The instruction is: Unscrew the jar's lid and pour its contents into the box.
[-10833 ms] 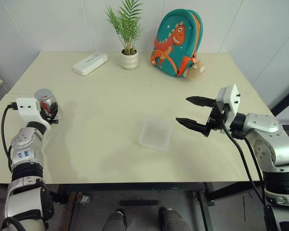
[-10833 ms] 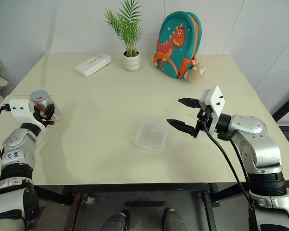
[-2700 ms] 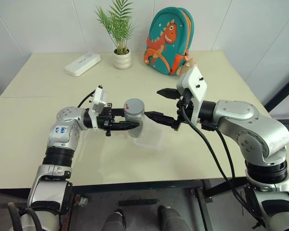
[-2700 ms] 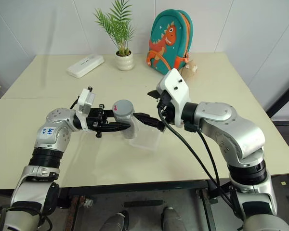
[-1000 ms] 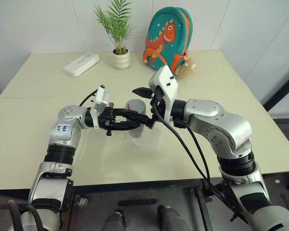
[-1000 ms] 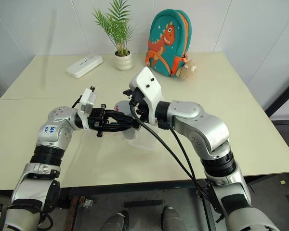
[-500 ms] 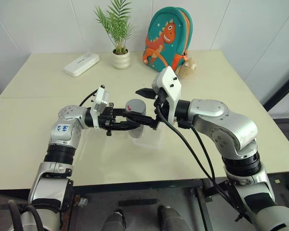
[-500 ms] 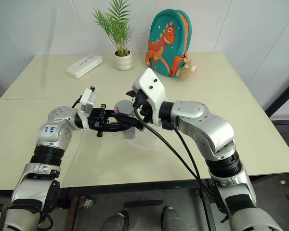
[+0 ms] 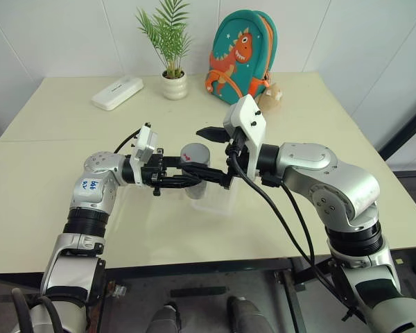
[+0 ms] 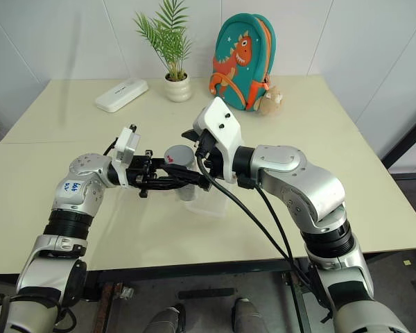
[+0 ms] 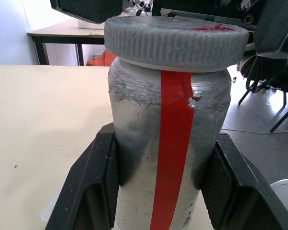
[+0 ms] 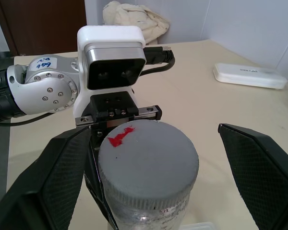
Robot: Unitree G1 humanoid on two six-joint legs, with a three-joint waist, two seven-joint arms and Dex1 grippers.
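My left gripper (image 9: 187, 172) is shut on the jar (image 11: 168, 143), a clear cylinder with a red stripe, holding it upright above the table. The grey lid (image 12: 149, 155), marked with a red spot, sits on the jar. My right gripper (image 9: 211, 157) is open, its two black fingers (image 12: 62, 177) standing wide on either side of the lid without touching it. Under the jar the clear box (image 9: 222, 201) lies on the table (image 9: 48, 208). I cannot make out the contents inside the jar.
At the back of the table stand a white plant pot (image 9: 175, 84), a flat white case (image 9: 117, 92) and a teal dinosaur backpack (image 9: 239, 52) with a small plush toy (image 9: 269, 97) beside it.
Since the earliest frames my left gripper has carried the jar from the table's left side to above the box, and my right gripper has come in around the lid. My right gripper moved slightly to the right in the last second.
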